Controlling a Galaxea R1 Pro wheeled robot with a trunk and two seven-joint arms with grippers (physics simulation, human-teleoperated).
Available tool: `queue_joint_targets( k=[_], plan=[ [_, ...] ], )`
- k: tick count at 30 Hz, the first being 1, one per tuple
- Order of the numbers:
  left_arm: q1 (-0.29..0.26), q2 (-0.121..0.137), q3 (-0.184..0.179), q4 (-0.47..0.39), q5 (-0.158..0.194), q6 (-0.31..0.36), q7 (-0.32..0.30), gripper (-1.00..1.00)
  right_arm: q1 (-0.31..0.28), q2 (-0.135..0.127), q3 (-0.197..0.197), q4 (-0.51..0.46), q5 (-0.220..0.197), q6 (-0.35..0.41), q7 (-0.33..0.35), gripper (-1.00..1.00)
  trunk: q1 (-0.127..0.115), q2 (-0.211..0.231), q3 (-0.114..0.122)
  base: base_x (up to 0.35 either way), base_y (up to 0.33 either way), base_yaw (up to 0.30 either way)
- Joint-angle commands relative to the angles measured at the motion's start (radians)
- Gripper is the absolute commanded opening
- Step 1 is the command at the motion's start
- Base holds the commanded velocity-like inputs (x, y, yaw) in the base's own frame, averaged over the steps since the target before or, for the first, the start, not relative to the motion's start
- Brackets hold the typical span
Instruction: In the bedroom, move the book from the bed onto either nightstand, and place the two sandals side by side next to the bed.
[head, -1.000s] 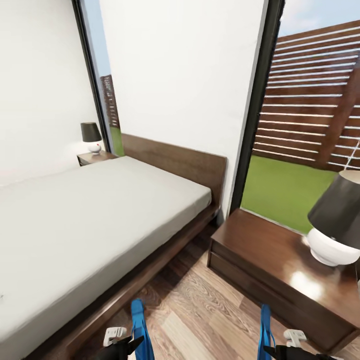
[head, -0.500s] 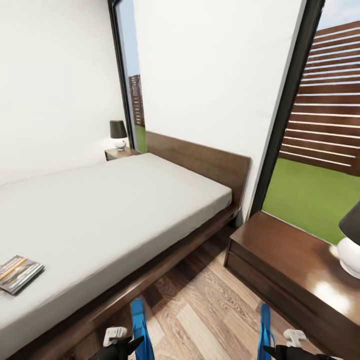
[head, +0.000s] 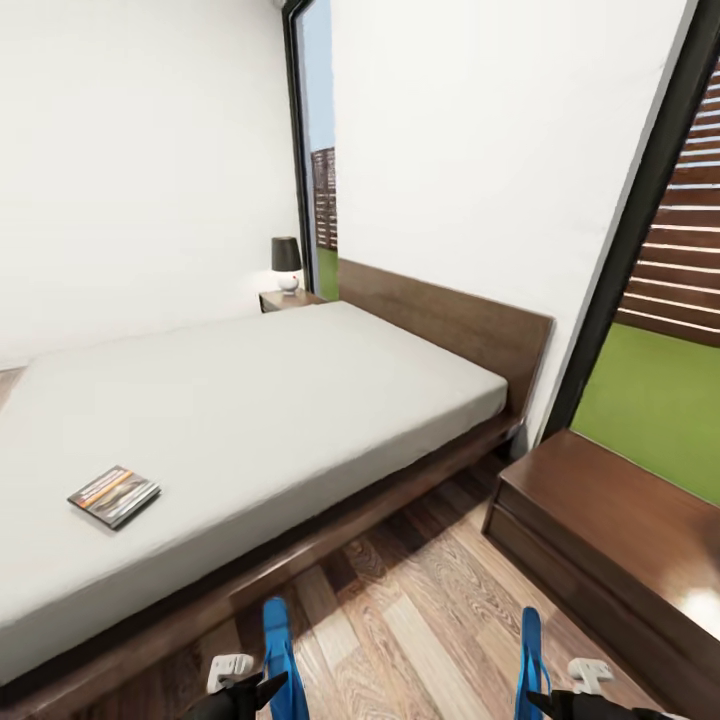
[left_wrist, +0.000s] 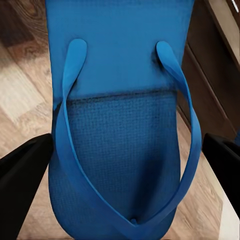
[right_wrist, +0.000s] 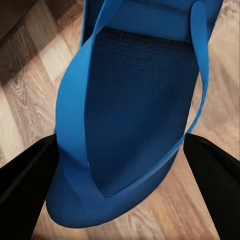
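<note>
Each hand is clamping a sandal: left hand (head: 262, 690), left sandal (left_wrist: 122, 120); right hand (head: 540, 700), right sandal (right_wrist: 135, 110). Either sandal risks slipping free and landing crooked; the book (head: 114, 495) is lying at ten o'clock on the bed (head: 300, 400).

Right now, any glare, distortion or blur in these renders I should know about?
Head view: bright glare patch on the glossy dark reddish-brown wooden nightstand; wide-angle lens tilts the dark window frame; small black-and-orange paperback book stays legible. Left wrist view: bright blue flip-flop sandal sharp, weave visible. Right wrist view: the second blue sandal likewise sharp, black fingertips soft-edged.

Black jaws (white wrist fittings)
</note>
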Motion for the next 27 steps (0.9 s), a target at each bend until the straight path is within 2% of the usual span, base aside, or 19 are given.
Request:
queue_joint_targets(
  k=[1, 27],
  plan=[
    [-0.001, 0.0, -0.001, 0.001, 0.005, -0.004, -0.002, -1.0, 0.0, 0.0, -0.004, 0.0, -0.004, 0.005, 0.005, -1.0, 0.0, 0.0, -0.001, -0.031, 0.0, 0.277],
    [-0.001, 0.0, -0.001, 0.001, 0.005, -0.004, -0.002, -1.0, 0.0, 0.0, -0.004, 0.0, -0.004, 0.005, 0.005, -1.0, 0.0, 0.0, -0.01, -0.002, 0.0, 0.277]
  ],
)
